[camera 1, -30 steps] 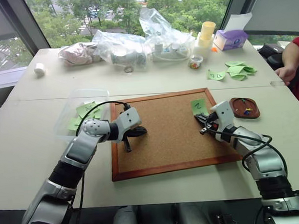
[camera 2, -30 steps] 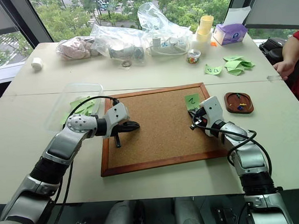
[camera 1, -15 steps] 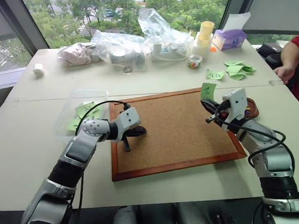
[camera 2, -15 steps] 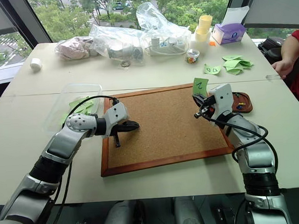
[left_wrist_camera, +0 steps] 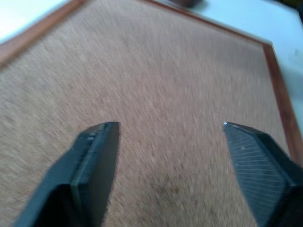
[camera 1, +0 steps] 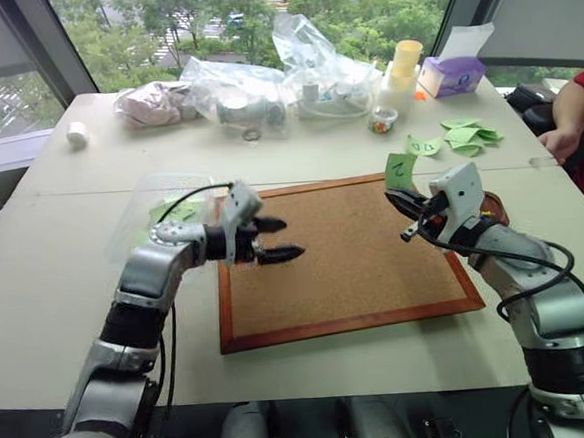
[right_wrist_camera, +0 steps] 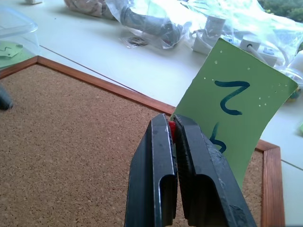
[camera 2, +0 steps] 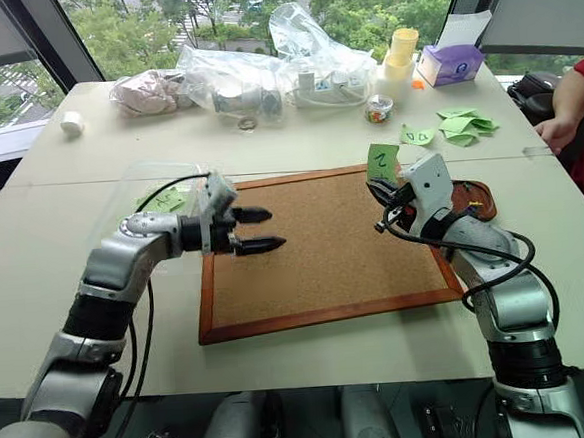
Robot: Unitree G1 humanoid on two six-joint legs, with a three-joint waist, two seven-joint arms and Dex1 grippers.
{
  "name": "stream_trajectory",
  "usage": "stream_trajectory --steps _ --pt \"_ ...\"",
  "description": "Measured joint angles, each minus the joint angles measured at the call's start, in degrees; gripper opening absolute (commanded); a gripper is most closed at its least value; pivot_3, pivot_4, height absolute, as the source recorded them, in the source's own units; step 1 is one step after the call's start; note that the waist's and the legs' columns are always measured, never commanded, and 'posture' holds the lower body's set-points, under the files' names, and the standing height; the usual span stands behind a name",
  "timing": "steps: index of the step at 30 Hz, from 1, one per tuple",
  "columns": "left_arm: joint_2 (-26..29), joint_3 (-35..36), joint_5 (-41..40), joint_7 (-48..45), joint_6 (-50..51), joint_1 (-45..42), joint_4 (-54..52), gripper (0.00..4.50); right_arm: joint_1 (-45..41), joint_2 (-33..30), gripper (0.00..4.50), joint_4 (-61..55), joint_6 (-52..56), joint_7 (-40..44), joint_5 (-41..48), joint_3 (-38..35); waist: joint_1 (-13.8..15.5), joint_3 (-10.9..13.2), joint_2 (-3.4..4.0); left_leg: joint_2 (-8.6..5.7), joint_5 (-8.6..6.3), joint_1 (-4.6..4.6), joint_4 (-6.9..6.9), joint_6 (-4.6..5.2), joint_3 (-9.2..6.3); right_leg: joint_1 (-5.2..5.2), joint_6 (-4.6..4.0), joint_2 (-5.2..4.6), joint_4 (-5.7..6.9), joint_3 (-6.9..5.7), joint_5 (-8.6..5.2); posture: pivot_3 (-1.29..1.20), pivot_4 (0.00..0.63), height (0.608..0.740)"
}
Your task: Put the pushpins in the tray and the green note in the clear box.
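Cork lies bare under my wide-open, empty left gripper (camera 1: pixel 279 238); my right gripper (right_wrist_camera: pixel 173 130), frame right, pinches a red pushpin (right_wrist_camera: pixel 172 128) through the green note (right_wrist_camera: pixel 235 111) above the corkboard's (camera 1: pixel 345 265) upper-right edge.

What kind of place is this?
Probably an office or lab room on an upper floor: big windows over treetops, a pale table with a corkboard and a tissue box.

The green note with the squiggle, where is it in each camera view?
Left eye: green note above the right gripper.
Right eye, same spot.
Right wrist, pinched between the fingers.
Left wrist: not in it.
Shared landmark: the corkboard.
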Motion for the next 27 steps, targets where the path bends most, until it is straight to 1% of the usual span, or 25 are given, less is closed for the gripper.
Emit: stream_trajectory --steps 3,4,6,9,13,16,18,19,21,26,27 --pt "-5.11 4.10 -3.75 3.83 2.14 -5.99 2.96 4.40 -0.18 -1.59 0.00 -2.78 0.81 2.24 0.35 1.71 -0.17 0.01 -0.05 -0.16 -0.05 -0.02 -0.02 0.08 -0.02 0.02 0.01 0.00 -0.09 0.01 0.00 0.00 0.150 0.735" --pt "-6.20 4.17 -4.31 4.16 2.24 -6.46 3.02 4.40 -0.31 -1.79 0.00 -3.09 1.01 2.58 0.37 1.98 -0.18 0.01 -0.05 -0.16 -0.05 -0.02 -0.04 0.08 -0.03 0.02 0.01 -0.01 -0.12 0.00 0.00 0.00 0.150 0.735" --pt "-10.13 4.64 -5.85 6.17 3.72 -8.09 5.04 4.40 -0.84 -2.65 0.00 -3.38 1.26 3.43 0.32 2.73 -0.19 0.02 -0.06 -0.16 -0.05 -0.04 -0.04 0.08 -0.03 0.02 0.02 0.00 -0.17 0.00 0.00 0.00 0.150 0.735" --pt "-15.08 5.06 -8.09 8.72 5.44 -10.74 9.97 4.40 -2.26 -2.68 0.00 -4.23 1.30 3.87 0.26 4.00 -0.21 0.02 -0.07 -0.17 -0.04 -0.03 -0.04 0.07 -0.04 0.01 0.02 0.02 -0.16 0.00 0.00 0.00 0.150 0.735" --pt "-17.60 5.11 -7.99 9.57 4.29 -14.31 16.50 4.40 -3.33 -2.80 0.00 -4.42 1.25 3.86 -0.70 5.19 -0.34 0.02 -0.07 -0.17 -0.04 -0.02 -0.04 0.06 -0.03 0.01 0.02 0.04 -0.17 0.00 0.00 0.00 0.150 0.735" --pt "-18.66 5.08 -7.85 9.46 2.70 -15.07 20.70 4.40 -3.49 -2.82 0.00 -4.51 1.23 3.87 -1.45 6.21 -0.29 0.03 -0.07 -0.17 -0.04 -0.03 -0.05 0.06 -0.03 0.01 0.02 0.03 -0.18 0.00 0.00 0.00 0.150 0.735" --pt "-20.17 5.45 -7.61 9.65 0.74 -16.87 26.66 4.40 -3.41 -3.14 0.00 -4.99 1.22 3.85 -2.41 6.59 -0.19 0.04 -0.09 -0.19 -0.03 -0.05 -0.04 0.06 -0.02 0.00 0.02 0.02 -0.20 0.00 0.00 0.00 0.150 0.735" --pt "-20.66 5.77 -7.49 9.78 0.09 -17.48 28.22 4.17 -3.41 -3.26 0.00 -5.32 1.22 3.84 -2.53 6.84 -0.14 0.04 -0.10 -0.20 -0.04 -0.06 -0.04 0.06 -0.03 0.01 0.02 0.01 -0.20 0.00 0.00 0.00 0.150 0.735" --pt "-21.42 5.96 -6.69 9.81 -1.66 -19.46 32.06 3.56 -3.42 -3.29 0.00 -5.99 1.23 3.77 -2.91 7.24 -0.10 0.05 -0.11 -0.23 -0.04 -0.09 -0.04 0.07 -0.04 0.01 0.02 0.00 -0.25 -0.01 0.00 0.00 0.150 0.735" --pt "-22.45 5.93 -6.16 8.00 -2.57 -21.31 35.40 1.13 -3.41 -3.44 0.00 -6.85 1.22 3.71 -3.96 7.89 -0.29 0.05 -0.11 -0.22 -0.04 -0.09 -0.08 0.07 -0.04 0.01 0.02 0.02 -0.29 -0.02 0.00 0.00 0.150 0.735" --pt "-22.61 5.90 -6.10 7.45 -2.51 -21.31 35.65 0.59 -3.31 -3.66 0.00 -6.85 1.22 3.75 -4.31 7.97 -0.29 0.05 -0.11 -0.22 -0.04 -0.09 -0.08 0.07 -0.05 0.01 0.02 0.02 -0.29 -0.02 0.00 0.00 0.150 0.735"
